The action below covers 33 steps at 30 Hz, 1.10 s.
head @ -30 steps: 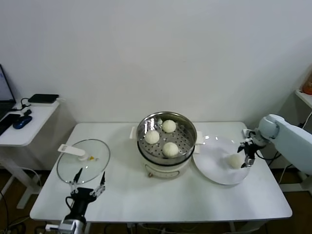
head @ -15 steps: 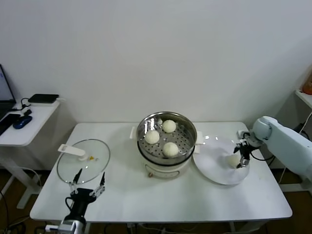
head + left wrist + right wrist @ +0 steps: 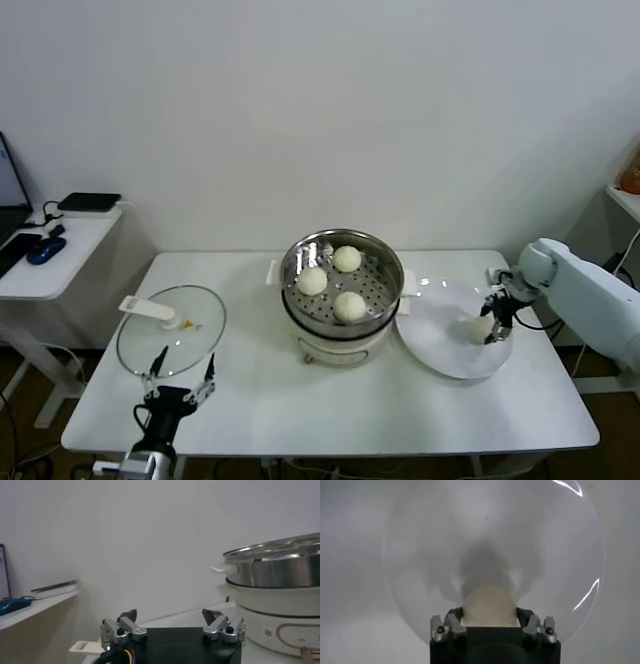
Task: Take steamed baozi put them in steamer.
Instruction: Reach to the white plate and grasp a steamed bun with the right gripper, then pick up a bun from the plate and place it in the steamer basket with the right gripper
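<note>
Three steamed baozi [image 3: 347,258] lie on the perforated floor of the steel steamer [image 3: 300,252] in the middle of the table. One more creamy-white baozi [image 3: 480,328] rests on the white plate [image 3: 440,350] to the steamer's right. My right gripper [image 3: 492,328] is down on that plate. In the right wrist view its fingers press both sides of the baozi [image 3: 489,604], so the right gripper [image 3: 489,612] is shut on it. My left gripper [image 3: 184,362] stays open and empty near the table's front left edge. From the left gripper [image 3: 170,614] the steamer [image 3: 280,570] shows farther off.
A round glass lid [image 3: 170,330] with a white handle lies flat at the table's left, just behind the left gripper. A side table [image 3: 50,250] with dark devices stands beyond the left edge. A shelf edge [image 3: 625,200] sits at the far right.
The right gripper slid slightly toward the steamer over the plate, then its fingers closed from wide open onto the baozi. The left arm has not moved.
</note>
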Each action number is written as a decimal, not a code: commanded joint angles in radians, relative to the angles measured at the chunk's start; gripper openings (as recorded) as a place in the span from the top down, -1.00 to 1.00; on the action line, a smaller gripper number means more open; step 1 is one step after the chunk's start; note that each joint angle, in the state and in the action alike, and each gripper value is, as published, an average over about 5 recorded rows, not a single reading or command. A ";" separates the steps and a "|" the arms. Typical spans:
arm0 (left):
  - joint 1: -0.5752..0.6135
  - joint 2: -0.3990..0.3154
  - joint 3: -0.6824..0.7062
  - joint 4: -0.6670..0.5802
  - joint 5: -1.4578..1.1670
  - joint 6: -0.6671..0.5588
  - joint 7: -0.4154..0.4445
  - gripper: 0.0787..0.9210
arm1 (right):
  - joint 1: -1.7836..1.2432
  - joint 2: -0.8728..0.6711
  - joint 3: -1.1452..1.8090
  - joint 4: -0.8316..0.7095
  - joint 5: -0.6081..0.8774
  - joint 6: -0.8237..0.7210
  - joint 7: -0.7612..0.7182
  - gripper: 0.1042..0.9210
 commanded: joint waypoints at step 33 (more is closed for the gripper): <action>-0.004 -0.008 0.022 -0.020 0.021 -0.012 0.000 -0.77 | 0.812 0.195 -0.656 0.313 0.718 -0.064 0.006 -0.49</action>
